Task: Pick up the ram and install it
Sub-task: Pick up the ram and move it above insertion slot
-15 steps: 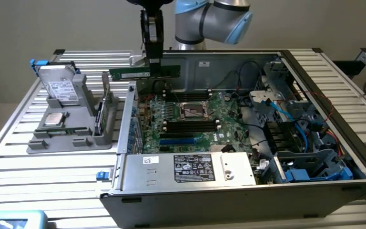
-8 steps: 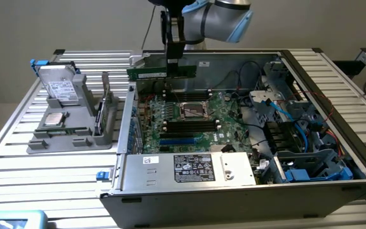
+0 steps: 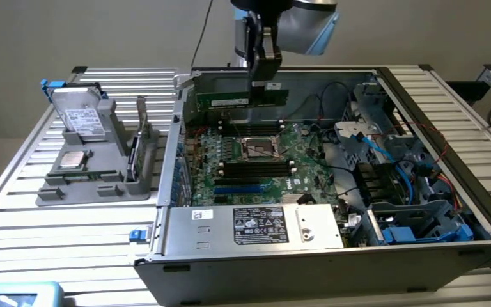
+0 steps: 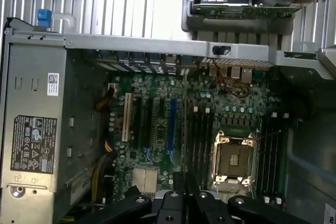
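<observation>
The ram (image 3: pixel 228 100), a slim green stick with a pale label, hangs level above the far side of the motherboard (image 3: pixel 267 185) inside the open computer case. My gripper (image 3: pixel 265 82) is shut on its upper edge, near the stick's end toward the exterior view's right. In the wrist view the ram (image 4: pixel 185 124) shows edge-on as a thin line running out from my fingers (image 4: pixel 177 184). It lies over the board between the blue slot (image 4: pixel 171 127) and the dark memory slots (image 4: pixel 200 140) beside the processor socket (image 4: pixel 233 158).
A silver power supply (image 3: pixel 254 225) fills the case's near side. Drive cages and blue cables (image 3: pixel 399 166) crowd the exterior view's right. Outside the case, a grey fixture (image 3: pixel 100 176) holds a hard drive (image 3: pixel 82 118), a square processor chip (image 3: pixel 72 160) and an upright card (image 3: pixel 143 137).
</observation>
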Robot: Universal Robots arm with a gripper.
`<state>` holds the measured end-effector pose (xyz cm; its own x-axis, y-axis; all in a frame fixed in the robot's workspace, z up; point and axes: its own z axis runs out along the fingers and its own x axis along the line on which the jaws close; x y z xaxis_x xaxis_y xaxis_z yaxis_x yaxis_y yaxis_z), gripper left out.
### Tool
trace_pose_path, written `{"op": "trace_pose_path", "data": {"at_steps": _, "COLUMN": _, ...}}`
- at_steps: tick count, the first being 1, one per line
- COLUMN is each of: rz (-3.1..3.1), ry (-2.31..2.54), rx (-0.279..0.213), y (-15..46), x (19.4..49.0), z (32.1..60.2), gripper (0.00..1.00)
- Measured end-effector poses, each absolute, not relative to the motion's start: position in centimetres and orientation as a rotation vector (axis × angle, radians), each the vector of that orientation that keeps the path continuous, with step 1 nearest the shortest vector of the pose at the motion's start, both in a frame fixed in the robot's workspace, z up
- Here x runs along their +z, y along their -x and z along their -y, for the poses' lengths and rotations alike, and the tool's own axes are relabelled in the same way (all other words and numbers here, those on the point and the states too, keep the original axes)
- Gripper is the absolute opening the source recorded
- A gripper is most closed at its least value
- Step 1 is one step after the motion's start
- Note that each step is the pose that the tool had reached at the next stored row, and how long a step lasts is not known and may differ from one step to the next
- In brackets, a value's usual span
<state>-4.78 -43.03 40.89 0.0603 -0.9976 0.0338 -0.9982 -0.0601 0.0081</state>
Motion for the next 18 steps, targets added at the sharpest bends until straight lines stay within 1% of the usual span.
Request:
{"op": "trace_pose_path", "data": {"at_steps": 9, "rz": 2.133, "ry": -2.266, "rx": 0.03, "y": 0.9, "x": 39.9, "z": 42.8, "gripper": 0.13}}
{"op": "trace_pose_path", "data": {"at_steps": 18, "rz": 2.195, "ry": -2.206, "rx": 0.028, "y": 0.6, "x": 38.9, "z": 42.6, "gripper": 0.13}}
